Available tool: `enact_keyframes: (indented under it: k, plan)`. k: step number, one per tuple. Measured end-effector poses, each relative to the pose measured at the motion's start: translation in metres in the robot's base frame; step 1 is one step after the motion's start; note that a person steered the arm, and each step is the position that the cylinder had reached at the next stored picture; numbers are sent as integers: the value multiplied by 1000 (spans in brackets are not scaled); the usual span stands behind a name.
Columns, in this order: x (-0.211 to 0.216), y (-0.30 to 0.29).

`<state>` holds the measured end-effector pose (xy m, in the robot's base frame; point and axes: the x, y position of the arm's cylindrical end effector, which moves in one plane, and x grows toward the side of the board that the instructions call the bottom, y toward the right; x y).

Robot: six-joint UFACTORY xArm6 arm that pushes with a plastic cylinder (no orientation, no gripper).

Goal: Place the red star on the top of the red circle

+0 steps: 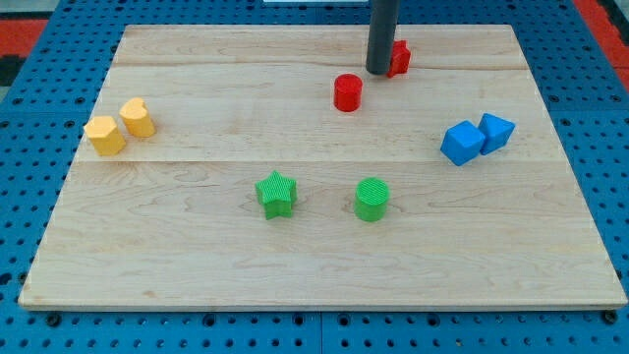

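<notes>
The red star (399,57) lies near the view's top, right of centre, partly hidden behind my rod. The red circle (348,92) stands just below and to the left of it, a short gap apart. My tip (379,71) rests on the board against the star's left side, up and to the right of the red circle.
A yellow hexagon (104,135) and a yellow rounded block (138,117) sit at the view's left. A green star (277,194) and a green circle (371,199) sit below centre. Two blue blocks (462,143) (495,132) touch at the right. The wooden board (314,265) lies on a blue pegboard.
</notes>
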<state>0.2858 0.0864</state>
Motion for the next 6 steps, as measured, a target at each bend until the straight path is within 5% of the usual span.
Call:
enact_keyframes:
  k: [2, 3, 5, 6]
  plan:
    - [18, 51]
    - [-7, 78]
    - [-50, -31]
    - [-35, -11]
